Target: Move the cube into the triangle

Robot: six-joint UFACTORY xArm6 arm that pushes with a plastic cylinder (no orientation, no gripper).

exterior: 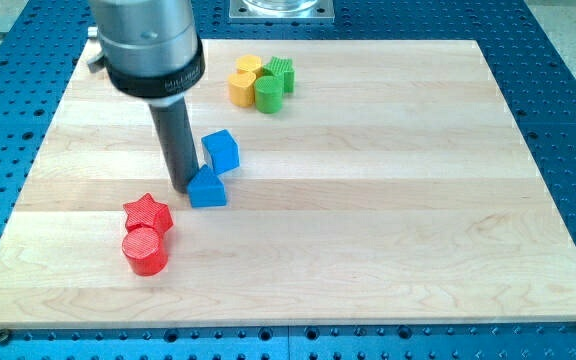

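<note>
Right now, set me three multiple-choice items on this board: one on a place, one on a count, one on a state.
1. Where is my tip relative to the blue triangle?
A. At its left side in the view
B. Far to its right
C. Beside the green blocks

2. How many red blocks are on the wooden board?
A. One
B. Two
C. Four

3. How do the blue cube and the blue triangle stand?
A. At opposite ends of the board
B. The cube sits on top of the triangle
C. Close together, the cube just above in the view

Answers:
1. A, the rod ends right against the triangle's left edge.
2. B, a red star and a red cylinder sit together.
3. C, only a small gap or none separates them.
</note>
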